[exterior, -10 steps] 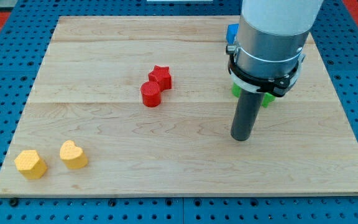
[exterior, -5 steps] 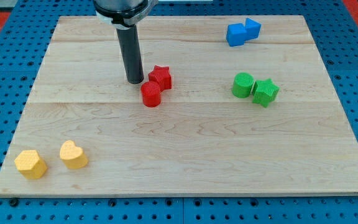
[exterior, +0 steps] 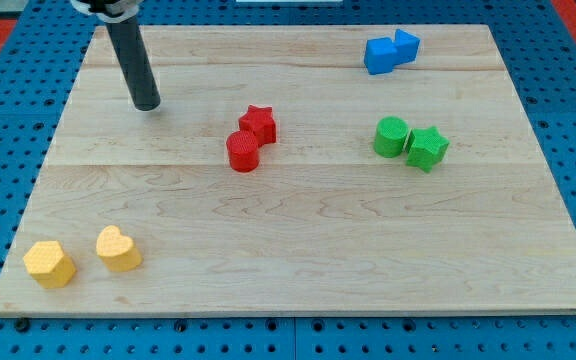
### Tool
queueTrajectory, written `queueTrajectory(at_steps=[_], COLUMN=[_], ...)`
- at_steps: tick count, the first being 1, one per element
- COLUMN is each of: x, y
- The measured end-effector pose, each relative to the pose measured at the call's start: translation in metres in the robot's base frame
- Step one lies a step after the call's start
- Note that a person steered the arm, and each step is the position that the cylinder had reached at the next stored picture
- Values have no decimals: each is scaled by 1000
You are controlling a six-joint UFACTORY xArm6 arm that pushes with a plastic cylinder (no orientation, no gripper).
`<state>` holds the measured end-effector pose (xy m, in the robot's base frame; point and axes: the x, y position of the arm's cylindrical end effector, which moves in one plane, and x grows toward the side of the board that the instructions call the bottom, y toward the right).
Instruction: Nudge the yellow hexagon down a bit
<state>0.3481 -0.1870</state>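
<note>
The yellow hexagon (exterior: 49,263) lies near the board's bottom left corner. A yellow heart (exterior: 118,249) sits just to its right, apart from it. My tip (exterior: 146,104) rests on the board in the upper left part, well above both yellow blocks and to the left of the red blocks.
A red cylinder (exterior: 242,152) touches a red star (exterior: 259,124) near the middle. A green cylinder (exterior: 391,136) and green star (exterior: 427,148) sit at the right. Two blue blocks (exterior: 389,51) lie at the top right. The wooden board (exterior: 308,250) sits on a blue pegboard.
My tip has swept from the right side, past the red blocks, to the upper left part of the board. No block has moved.
</note>
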Motion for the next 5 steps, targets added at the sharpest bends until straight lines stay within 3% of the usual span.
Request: queueTrajectory(at_steps=[1, 3, 4, 5], x=[0, 103, 102, 129], y=[-17, -16, -11, -92])
